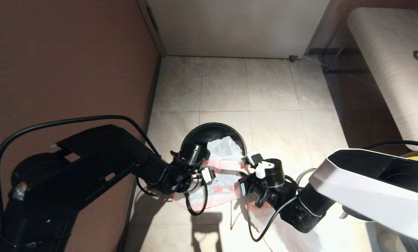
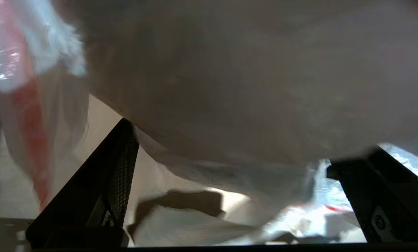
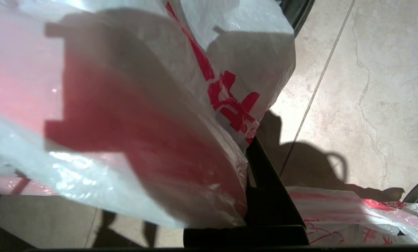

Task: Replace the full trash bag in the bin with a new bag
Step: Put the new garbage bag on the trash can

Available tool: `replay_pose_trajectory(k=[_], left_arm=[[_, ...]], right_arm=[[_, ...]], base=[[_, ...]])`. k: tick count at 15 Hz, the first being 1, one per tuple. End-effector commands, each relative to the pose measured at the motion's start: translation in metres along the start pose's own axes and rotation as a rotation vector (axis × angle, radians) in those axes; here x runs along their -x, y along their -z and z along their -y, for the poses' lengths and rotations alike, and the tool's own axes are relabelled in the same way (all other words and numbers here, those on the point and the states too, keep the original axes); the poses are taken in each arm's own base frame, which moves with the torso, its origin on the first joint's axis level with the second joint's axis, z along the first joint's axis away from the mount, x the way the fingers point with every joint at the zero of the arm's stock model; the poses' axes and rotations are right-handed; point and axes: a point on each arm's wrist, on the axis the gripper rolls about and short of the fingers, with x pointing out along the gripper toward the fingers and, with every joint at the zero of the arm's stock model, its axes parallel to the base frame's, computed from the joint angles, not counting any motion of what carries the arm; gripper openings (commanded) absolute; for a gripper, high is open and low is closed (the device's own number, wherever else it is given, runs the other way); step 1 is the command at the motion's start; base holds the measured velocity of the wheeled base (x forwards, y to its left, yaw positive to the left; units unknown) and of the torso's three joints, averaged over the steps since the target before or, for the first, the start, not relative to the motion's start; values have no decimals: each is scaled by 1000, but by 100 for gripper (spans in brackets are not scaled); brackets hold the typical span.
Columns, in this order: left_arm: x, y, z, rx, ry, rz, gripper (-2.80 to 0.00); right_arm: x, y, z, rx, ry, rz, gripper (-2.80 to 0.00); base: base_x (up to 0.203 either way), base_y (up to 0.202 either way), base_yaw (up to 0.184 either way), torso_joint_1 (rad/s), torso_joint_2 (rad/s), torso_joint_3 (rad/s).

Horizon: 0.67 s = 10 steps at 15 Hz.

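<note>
While a second red-printed plastic bag [image 3: 352, 217] lies on the tiled floor [image 1: 272, 87], the right gripper holds the thin white red-printed bag [image 1: 223, 150] just in front of the round black bin [image 1: 212, 131]: left gripper [image 2: 230, 182] spread wide around it, right gripper [image 3: 251, 196] shut on it.

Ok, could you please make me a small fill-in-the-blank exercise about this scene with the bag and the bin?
1. The bin standing on the tiled floor is ____ in colour.
2. The bag between the left claw and the right claw is white with ____ print.
3. The left claw stands ____, its fingers wide apart.

Missing words: black; red; open
</note>
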Motion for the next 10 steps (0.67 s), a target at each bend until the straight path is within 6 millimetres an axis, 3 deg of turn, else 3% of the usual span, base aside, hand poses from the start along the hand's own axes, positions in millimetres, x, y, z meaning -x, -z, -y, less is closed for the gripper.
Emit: replay_pose_trajectory(k=[1,5,10], left_arm=[[-1,-5,2,14,11,13,0],[-17,-16,-1,39,0,39,0],[-27,-11,-1,31,-11,35,0]], right_arm=[[1,-3,0,-1,1,11,-280],[4,-10,5,-6,11,26,-280],[9,-11,7,-7,14,23,-280]], base=[[0,0,0,0,0,0],[0,0,0,0,0,0],[0,0,0,0,0,0]])
